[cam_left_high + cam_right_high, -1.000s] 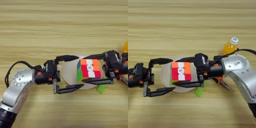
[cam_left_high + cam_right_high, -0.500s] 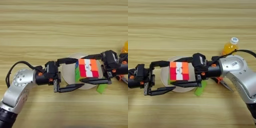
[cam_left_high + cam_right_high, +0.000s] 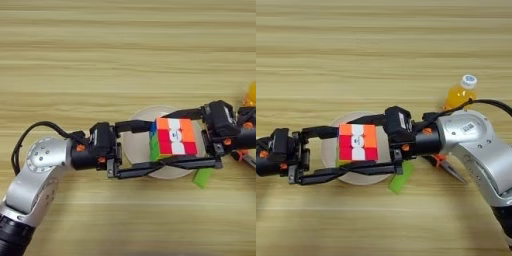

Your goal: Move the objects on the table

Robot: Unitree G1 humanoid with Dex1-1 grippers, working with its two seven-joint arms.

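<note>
Right now the right claw (image 3: 363,145) is clamped on the puzzle cube (image 3: 173,138), holding it over a round cream plate (image 3: 137,150) on the desk (image 3: 100,60). Opposite, the left claw (image 3: 137,147) is clamped on the cube too. Just beyond the plate lies a green block (image 3: 401,178); farther off stands an orange bottle (image 3: 460,93).

Bright, even light; soft shadows
</note>
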